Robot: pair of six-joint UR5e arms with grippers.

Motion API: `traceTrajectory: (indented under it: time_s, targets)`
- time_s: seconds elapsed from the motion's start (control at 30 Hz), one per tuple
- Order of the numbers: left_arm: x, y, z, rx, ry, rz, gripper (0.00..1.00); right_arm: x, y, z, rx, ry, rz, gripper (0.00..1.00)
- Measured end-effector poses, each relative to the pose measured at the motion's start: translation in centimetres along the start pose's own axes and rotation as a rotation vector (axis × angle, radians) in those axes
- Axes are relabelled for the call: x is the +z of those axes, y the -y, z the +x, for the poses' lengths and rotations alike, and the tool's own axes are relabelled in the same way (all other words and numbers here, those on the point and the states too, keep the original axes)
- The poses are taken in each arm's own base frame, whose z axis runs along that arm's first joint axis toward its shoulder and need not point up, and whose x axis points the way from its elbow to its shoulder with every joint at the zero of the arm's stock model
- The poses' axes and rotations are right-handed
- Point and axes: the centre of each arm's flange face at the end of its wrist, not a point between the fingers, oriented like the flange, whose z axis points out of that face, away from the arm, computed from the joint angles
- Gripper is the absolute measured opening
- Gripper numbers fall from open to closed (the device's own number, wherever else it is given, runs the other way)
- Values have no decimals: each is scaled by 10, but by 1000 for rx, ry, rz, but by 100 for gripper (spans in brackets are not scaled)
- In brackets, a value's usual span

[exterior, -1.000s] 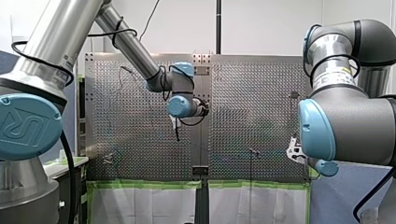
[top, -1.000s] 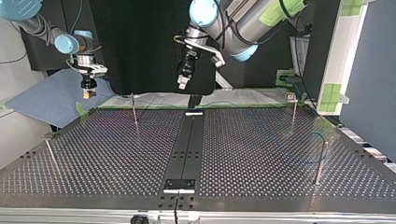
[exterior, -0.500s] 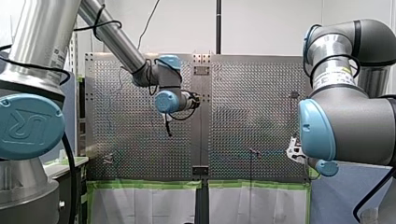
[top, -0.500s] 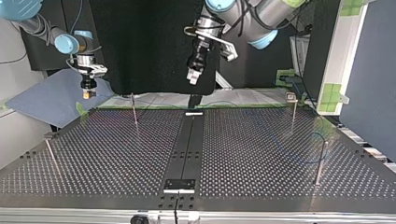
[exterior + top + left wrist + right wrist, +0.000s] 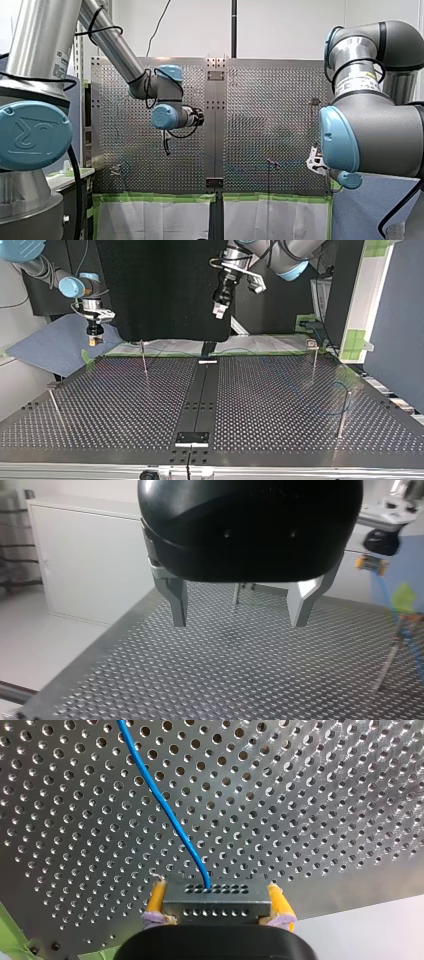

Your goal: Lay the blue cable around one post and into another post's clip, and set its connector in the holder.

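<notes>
While the robot's left gripper (image 5: 240,610) hangs over the perforated counter (image 5: 200,680), its two metal fingers (image 5: 177,602) are spread apart with nothing between them. In the front view the left arm (image 5: 120,50) comes in from the left. Its wrist is above the counter's left half, just left of the dark centre strip (image 5: 215,130). In the top view that gripper is high above the counter's far edge, slightly right of the strip.

Four thin posts (image 5: 143,357) stand upright on the counter in the top view: two on its left half and two on its right.

The right gripper (image 5: 216,914) is clenched on the grey connector (image 5: 215,895), and its yellow pads (image 5: 156,902) press on the two ends. The blue cable (image 5: 165,805) leaves the middle of the connector's upper face. It runs in a gentle curve away from the gripper, across the perforated surface. In the top view the right gripper is beyond the counter's far left corner, above a blue mat (image 5: 50,347) and well apart from the left gripper. A faint blue curve of cable shows between the two posts on that view's right.
</notes>
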Motion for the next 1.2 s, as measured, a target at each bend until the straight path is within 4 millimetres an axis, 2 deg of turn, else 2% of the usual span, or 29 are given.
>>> traceTrajectory:
  time_s: [0.6, 0.93, 1.2]
  targets:
    - [-58, -36, 43, 59, -119, -44, 100, 1, -4, 4, -32, 0, -11, 0]
    - [-54, -34, 40, -3, -48, -28, 100, 9, 1, 37, -44, -25, -28, 0]
    - [-47, -33, 35, -21, 5, -19, 100, 11, 5, 48, -48, -30, -34, 0]
